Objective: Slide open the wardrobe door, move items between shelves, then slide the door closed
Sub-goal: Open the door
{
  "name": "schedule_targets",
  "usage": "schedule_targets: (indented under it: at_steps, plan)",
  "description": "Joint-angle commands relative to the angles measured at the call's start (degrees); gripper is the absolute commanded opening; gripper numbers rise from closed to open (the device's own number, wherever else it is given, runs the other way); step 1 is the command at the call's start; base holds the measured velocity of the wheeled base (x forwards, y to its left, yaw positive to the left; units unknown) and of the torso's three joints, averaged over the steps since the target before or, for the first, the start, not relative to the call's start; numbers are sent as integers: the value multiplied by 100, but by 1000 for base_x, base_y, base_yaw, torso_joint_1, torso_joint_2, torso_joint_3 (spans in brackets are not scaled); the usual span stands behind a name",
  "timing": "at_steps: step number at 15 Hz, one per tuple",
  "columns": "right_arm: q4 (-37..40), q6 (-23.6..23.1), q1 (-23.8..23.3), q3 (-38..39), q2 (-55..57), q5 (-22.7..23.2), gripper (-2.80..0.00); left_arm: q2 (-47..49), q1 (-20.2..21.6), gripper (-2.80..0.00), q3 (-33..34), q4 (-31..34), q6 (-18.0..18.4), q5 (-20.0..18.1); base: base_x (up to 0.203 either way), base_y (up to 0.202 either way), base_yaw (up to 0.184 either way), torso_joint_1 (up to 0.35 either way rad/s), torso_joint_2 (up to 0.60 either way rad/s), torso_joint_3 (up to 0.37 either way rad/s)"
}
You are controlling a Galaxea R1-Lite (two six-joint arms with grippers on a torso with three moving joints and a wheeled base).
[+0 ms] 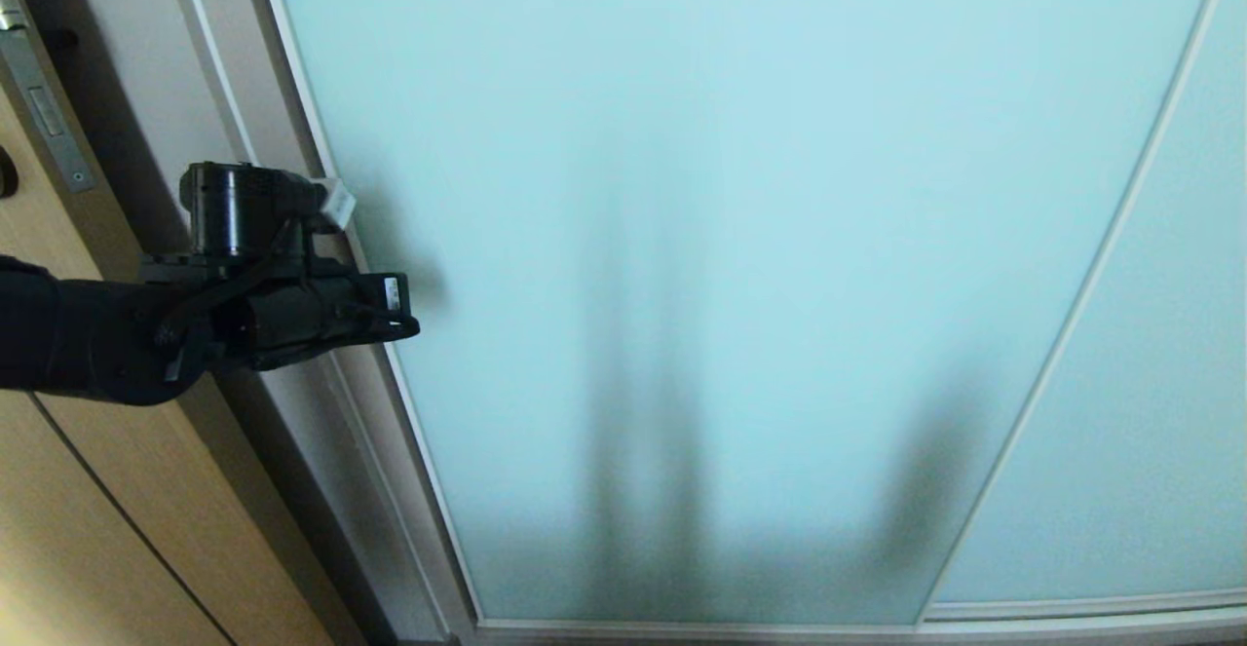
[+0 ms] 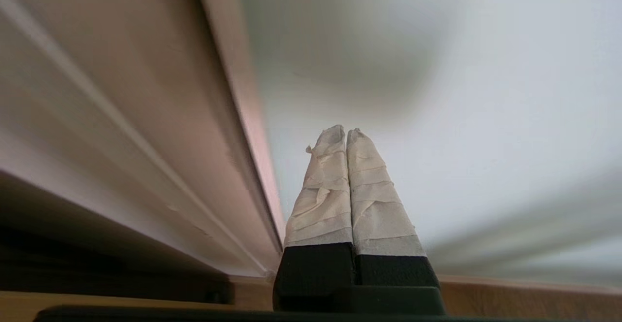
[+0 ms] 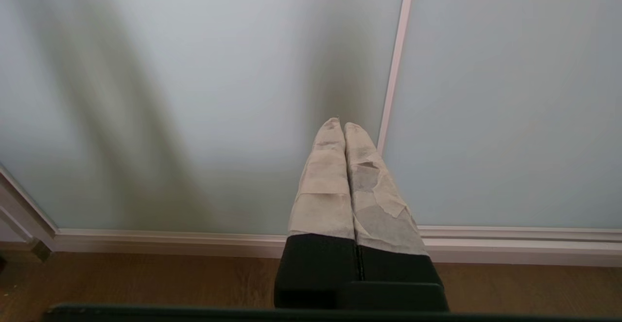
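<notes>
We judge the sliding wardrobe door (image 1: 740,237) rigid, heavy, slippery-faced, its frosted glass fragile; push at its silver frame (image 1: 321,154). Left tool (image 2: 346,132), pressed together, sits beside that frame.

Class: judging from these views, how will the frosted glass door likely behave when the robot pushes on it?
The door is a large framed panel, so probably stiff and heavy, sliding not tipping. Its smooth glass may let the shut left gripper slip; the frame edge probably offers better purchase.
</notes>
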Motion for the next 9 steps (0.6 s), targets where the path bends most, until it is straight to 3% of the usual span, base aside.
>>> schedule_targets:
  at_steps: [1, 3, 6, 9]
  plan:
    - [0, 2, -2, 5, 7, -2, -280, -175, -54, -280, 75, 10, 30, 34, 0, 0, 0, 0, 0, 0]
    - [0, 2, 0, 5, 7, -2, -280, -610, -30, -280, -31, 287, 185, 67, 0, 0, 0, 0, 0, 0]
    - [0, 2, 2, 5, 7, -2, -280, -1104, 219, -280, -518, 1645, 588, 38, 0, 0, 0, 0, 0, 0]
    - [0, 2, -6, 9, 7, -2, -280, -923, 545, -280, -658, 1795, 723, -90, 0, 0, 0, 0, 0, 0]
